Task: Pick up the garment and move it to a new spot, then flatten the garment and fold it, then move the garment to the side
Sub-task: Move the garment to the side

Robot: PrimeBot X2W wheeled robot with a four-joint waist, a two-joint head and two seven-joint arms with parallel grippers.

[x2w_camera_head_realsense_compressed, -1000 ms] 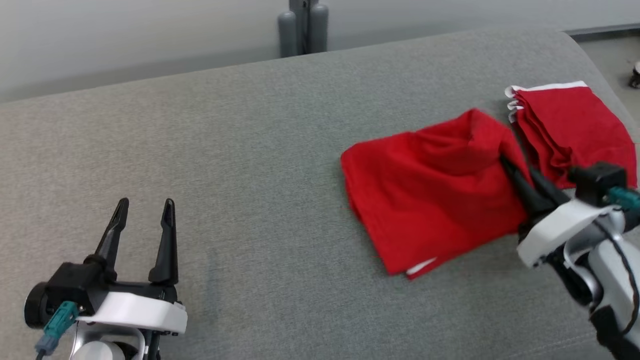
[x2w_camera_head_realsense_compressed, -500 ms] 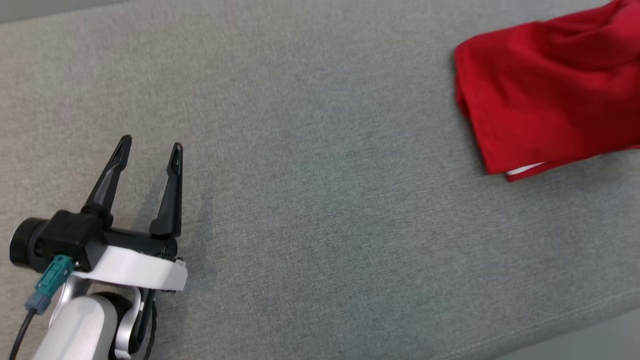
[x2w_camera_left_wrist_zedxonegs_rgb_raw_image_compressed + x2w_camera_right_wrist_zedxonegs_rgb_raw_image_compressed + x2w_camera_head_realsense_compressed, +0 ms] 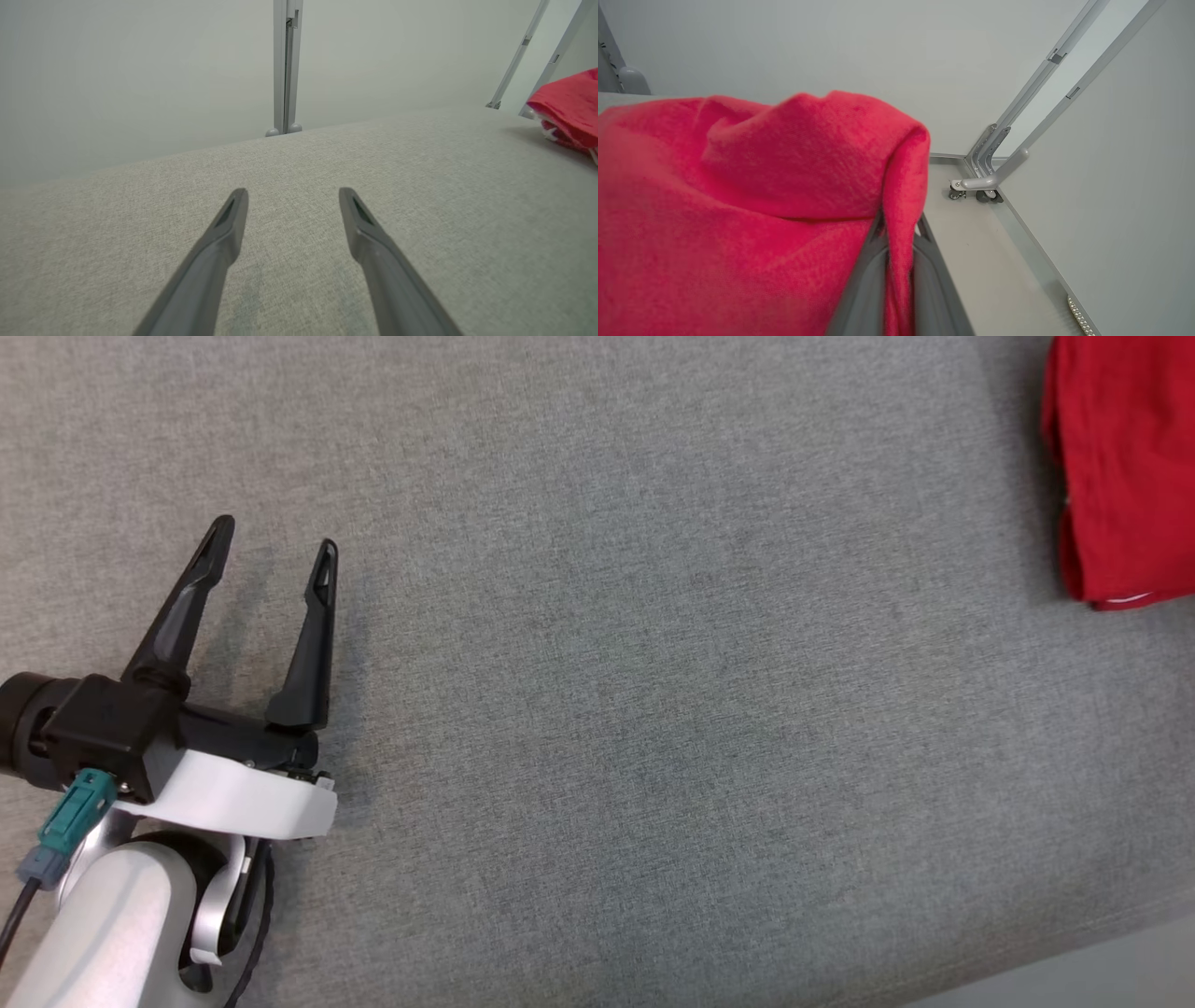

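Left gripper (image 3: pixel 274 534): was seen at the lower left of the head view, held low over the grey upholstered surface (image 3: pixel 607 709), with nothing gripped.
Left fingers (image 3: pixel 224 233): were spread wide apart; only bare grey fabric was seen between them in the left wrist view.
Right gripper (image 3: pixel 901 223): was seen in the right wrist view, closed on a fold of the red garment (image 3: pixel 738 210).
Right fingers (image 3: pixel 866 280): were pressed together, with a thin edge of red cloth pinched between them.
Garment, right wrist view: was bunched into a soft hump, draped over and to the left of the fingertips.
Garment, head view: was cut off by the upper right edge, above the grey surface; a thin white edge was shown at its lower corner. Whether it rested on the surface or hung just above it could not be told.
Garment and left gripper: were kept well apart, with a wide stretch of grey fabric between them.
Surroundings: a pale wall and an upright grey post (image 3: pixel 286 65) were seen behind the surface's far edge; a slanted metal frame (image 3: pixel 994 163) on castors was seen on the pale floor (image 3: pixel 971 261).
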